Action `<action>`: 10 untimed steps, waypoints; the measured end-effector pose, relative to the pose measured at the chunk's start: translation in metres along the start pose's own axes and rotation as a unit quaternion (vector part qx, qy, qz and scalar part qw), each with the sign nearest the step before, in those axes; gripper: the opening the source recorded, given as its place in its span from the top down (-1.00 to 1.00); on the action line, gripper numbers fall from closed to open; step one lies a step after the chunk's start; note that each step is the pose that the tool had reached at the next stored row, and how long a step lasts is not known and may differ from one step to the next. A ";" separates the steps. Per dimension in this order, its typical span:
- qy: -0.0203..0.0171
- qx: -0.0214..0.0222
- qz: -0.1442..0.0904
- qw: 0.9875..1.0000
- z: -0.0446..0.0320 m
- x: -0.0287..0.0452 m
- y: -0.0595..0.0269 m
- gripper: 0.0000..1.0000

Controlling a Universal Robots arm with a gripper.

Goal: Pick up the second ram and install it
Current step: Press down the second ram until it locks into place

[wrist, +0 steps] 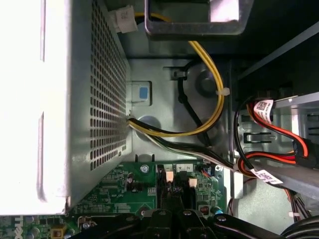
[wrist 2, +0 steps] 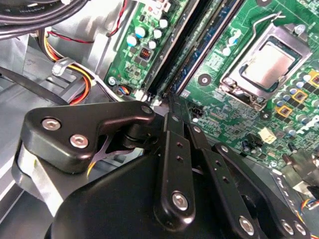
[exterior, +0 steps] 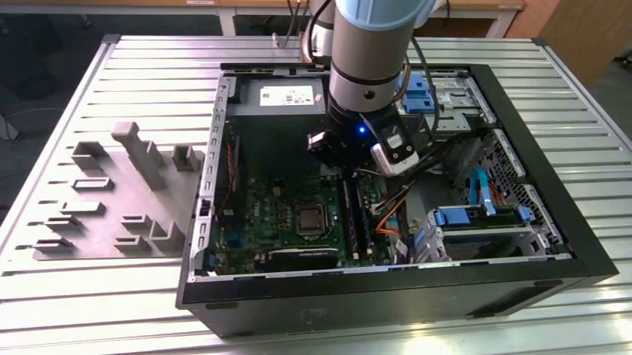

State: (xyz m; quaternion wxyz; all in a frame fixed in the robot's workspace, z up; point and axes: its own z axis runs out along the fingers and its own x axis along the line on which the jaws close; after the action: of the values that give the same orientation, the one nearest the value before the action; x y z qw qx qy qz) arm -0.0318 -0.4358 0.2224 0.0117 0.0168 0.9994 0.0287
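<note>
The second ram (wrist 2: 209,42) is a slim blue-green stick seated edge-up in one of the long black slots of the green motherboard (wrist 2: 219,107); in the exterior view it is a dark strip (exterior: 353,218) beside the processor socket. My gripper (wrist 2: 167,102) is down inside the open computer case (exterior: 212,222), its black fingers shut together. Their tips meet at the slot end nearest the power supply, right at the end of the stick. They do not pinch it; whether they press on it is not visible. The exterior view has the gripper (exterior: 345,176) just above the slots' far end.
The silver power supply (exterior: 286,96) stands close behind the gripper, its perforated side (wrist: 104,99) in the first wrist view. Yellow, black and red cables (wrist: 212,107) run beside it. The processor socket (wrist 2: 266,64) and blue drive cage (exterior: 474,218) flank the slots. A grey fixture tray (exterior: 118,200) lies outside the case.
</note>
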 end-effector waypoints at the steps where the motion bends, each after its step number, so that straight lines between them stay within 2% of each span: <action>1: 0.000 0.000 0.000 1.000 0.0010 0.0000 0.0000 0.79; 10: 0.000 0.000 0.000 1.000 0.0043 0.0001 -0.0002 0.79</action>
State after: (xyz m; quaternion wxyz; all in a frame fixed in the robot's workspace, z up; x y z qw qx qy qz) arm -0.0318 -0.4358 0.2181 0.0117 0.0168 0.9994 0.0287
